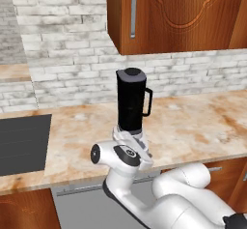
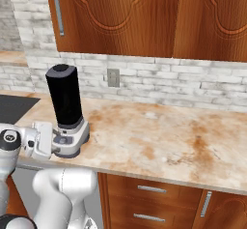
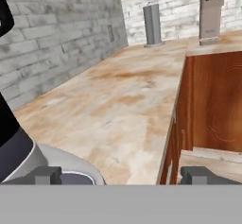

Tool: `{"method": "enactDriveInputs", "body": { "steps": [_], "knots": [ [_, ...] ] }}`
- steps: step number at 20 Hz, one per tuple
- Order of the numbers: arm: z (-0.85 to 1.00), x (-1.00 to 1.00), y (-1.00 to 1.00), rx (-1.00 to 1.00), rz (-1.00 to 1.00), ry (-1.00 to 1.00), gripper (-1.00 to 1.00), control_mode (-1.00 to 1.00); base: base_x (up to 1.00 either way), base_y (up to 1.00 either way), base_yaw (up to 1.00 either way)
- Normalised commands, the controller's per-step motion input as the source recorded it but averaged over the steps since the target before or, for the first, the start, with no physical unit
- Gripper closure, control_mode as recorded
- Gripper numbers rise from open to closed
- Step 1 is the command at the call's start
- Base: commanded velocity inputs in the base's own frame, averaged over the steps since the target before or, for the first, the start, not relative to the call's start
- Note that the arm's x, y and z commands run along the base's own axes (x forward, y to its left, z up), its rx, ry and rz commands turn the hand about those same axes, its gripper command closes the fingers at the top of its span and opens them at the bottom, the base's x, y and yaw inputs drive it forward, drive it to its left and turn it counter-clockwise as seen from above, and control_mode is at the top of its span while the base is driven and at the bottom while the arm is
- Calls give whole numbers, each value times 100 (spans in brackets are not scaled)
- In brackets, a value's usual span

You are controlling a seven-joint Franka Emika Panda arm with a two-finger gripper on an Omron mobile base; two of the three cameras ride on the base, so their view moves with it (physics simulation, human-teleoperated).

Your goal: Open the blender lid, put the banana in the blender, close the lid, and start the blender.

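Tool at the blender's base, near the front edge of the surface

The tool (image 3: 123,175) sits low with its tips spread apart, gripping nothing, close against the blender (image 1: 131,100). The blender stands upright on the marbled surface (image 2: 159,136): a tall black jar with a side handle, the dark lid (image 1: 131,72) on top, on a light grey base.

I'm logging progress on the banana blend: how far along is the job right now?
Little can be confirmed as done: the blender lid sits on the blender, and whether the banana is inside the black jar can't be told. In hand: the gripper is low beside the blender's grey base, fingertips apart, holding nothing. Starting the blender with the dial is left at least.
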Motion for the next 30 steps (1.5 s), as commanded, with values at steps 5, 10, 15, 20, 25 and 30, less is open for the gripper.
{"method": "enactDriveInputs", "body": {
  "steps": [5, 10, 15, 20, 25, 30],
  "knots": [
    [-10, 22, -6, 0, -3, -3, -100, -100, 0, 0, 0],
    [-6, 23, 0, 0, 0, -7, -100, -100, 0, 0, 0],
    [-20, 19, 1, 0, 0, -3, -100, -100, 0, 0, 0],
    [-14, 18, 4, 0, 0, -1, -100, -100, 0, 0, 0],
    [-20, 23, 8, 0, 0, 0, -100, -100, 0, 0, 0],
    [-34, 37, 27, 0, 0, 0, -100, -100, 0, 0, 0]
  ]
}}
